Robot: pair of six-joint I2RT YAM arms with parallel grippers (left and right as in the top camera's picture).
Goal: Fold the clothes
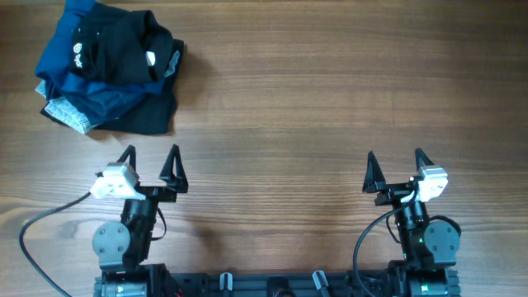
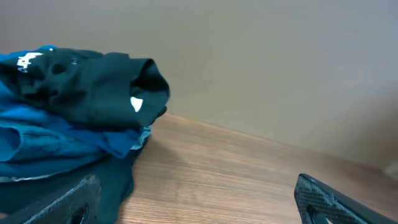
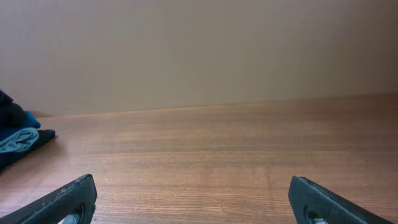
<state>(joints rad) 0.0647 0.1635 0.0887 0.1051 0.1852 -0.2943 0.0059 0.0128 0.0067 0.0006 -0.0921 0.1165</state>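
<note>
At the far left corner of the desk (image 1: 297, 99) the clothes (image 1: 99, 99) lie in one crumpled heap, with the black shirt (image 1: 124, 45) bunched on top, its small white round logo showing, and blue garments (image 1: 103, 101) and a pale grey edge poking out beneath it. Both arms sit at the near edge: the left tool (image 1: 151, 152) points toward the heap from just short of it, its jaws spread wide and holding nothing, and the right tool (image 1: 394, 154) is well apart on the other side, equally spread and empty. The main risk, as I judge it, is the tangle itself: a pinch into the top of the pile could catch two layers at once, so the black shirt would drag a blue piece along and nothing would lie flat for folding. The heap is also close to the desk's left and far edges in the overhead view, so a push rather than a clean lift might shove fabric over the side. The right tool has a long reach across to help, which could leave one arm doing the spreading alone. The desk is smooth brown wood with a fine grain, bare between the arms and beyond them, and a plain beige wall (image 3: 199, 50) stands behind it; a dark cable (image 1: 33, 239) loops beside the left arm's base.
</note>
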